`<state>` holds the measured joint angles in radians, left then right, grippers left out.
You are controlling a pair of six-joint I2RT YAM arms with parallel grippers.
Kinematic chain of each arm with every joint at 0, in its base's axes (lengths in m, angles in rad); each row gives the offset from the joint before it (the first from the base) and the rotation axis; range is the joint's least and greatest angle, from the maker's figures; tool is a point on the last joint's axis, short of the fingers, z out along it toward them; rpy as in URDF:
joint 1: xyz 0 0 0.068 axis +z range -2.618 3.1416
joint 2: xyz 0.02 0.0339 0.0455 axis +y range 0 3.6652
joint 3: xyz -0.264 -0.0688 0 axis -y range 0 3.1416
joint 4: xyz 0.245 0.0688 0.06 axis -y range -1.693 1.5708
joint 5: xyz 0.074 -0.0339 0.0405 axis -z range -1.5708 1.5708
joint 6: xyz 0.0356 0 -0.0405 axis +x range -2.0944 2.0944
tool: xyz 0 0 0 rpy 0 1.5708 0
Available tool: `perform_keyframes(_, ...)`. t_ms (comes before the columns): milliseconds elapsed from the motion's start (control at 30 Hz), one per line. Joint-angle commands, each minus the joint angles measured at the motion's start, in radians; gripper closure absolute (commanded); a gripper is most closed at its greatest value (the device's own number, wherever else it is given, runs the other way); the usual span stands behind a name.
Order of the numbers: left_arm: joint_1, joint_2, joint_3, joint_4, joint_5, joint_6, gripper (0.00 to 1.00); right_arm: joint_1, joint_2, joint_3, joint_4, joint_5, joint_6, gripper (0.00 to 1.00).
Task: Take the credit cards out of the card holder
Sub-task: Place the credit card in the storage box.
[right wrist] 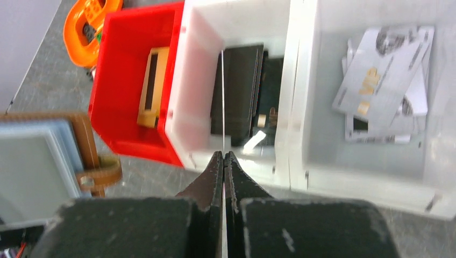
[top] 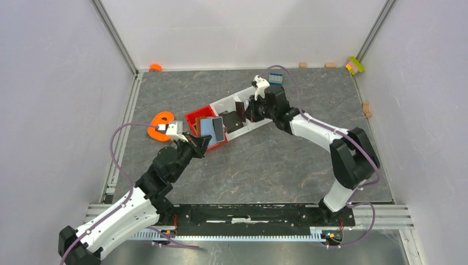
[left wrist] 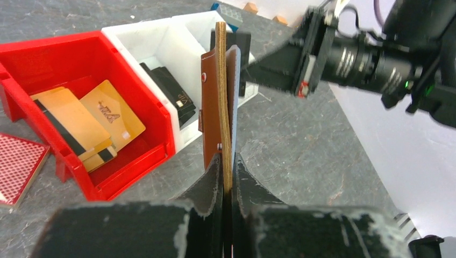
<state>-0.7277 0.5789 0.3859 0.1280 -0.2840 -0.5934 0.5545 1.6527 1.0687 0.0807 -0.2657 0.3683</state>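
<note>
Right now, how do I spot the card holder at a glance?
Start at the red plastic bin, left of centre from above. By its near edge the left gripper is shut on a flat brown leather card holder, on edge. Unlike the loose gold cards in the bin and black cards in the white tray, it has a strap tab and a pale blue card showing.

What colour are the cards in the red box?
Golden tan cards, one with a black stripe, in the red box; clearest in the left wrist view.
</note>
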Motion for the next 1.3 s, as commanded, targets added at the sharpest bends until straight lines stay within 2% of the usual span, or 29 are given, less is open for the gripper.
perform_keyframes(0, 0.001, -0.006, 0.018, -0.025, -0.025, 0.021, 0.98, -0.001, 0.109, 0.208, -0.119, 0.018, -0.064, 1.0)
perform_keyframes(200, 0.0, 0.009, 0.039, -0.084, 0.006, -0.019, 0.98, -0.001, 0.283, 0.444, -0.228, -0.009, -0.072, 1.0)
perform_keyframes(333, -0.001, -0.018, 0.031, -0.119, 0.034, 0.068, 0.96, 0.002, 0.343, 0.482, -0.249, -0.039, -0.068, 1.0)
perform_keyframes(400, -0.001, -0.038, -0.009, -0.062, 0.055, 0.099, 0.96, 0.004, 0.363, 0.487, -0.243, -0.073, -0.069, 1.0)
perform_keyframes(633, -0.001, -0.034, -0.021, -0.039, 0.108, 0.117, 0.97, 0.017, 0.454, 0.565, -0.295, -0.163, -0.077, 1.0)
perform_keyframes(833, -0.001, -0.058, -0.025, -0.039, 0.112, 0.125, 0.96, 0.053, 0.56, 0.697, -0.345, -0.158, -0.087, 0.98)
perform_keyframes(933, -0.001, -0.08, -0.03, -0.039, 0.115, 0.125, 0.97, 0.067, 0.634, 0.811, -0.431, -0.145, -0.103, 0.93)
perform_keyframes(1000, -0.001, -0.089, -0.033, -0.038, 0.112, 0.124, 0.97, 0.071, 0.654, 0.839, -0.451, -0.118, -0.108, 0.81)
perform_keyframes(1067, -0.001, -0.094, -0.033, -0.038, 0.115, 0.123, 0.97, 0.072, 0.631, 0.802, -0.427, -0.062, -0.106, 0.73)
perform_keyframes(1133, -0.001, -0.094, -0.03, -0.039, 0.117, 0.123, 0.97, 0.073, 0.571, 0.701, -0.325, -0.025, -0.104, 0.63)
perform_keyframes(1267, -0.001, -0.108, -0.03, -0.042, 0.117, 0.124, 0.97, 0.077, 0.474, 0.612, -0.298, 0.079, -0.119, 0.6)
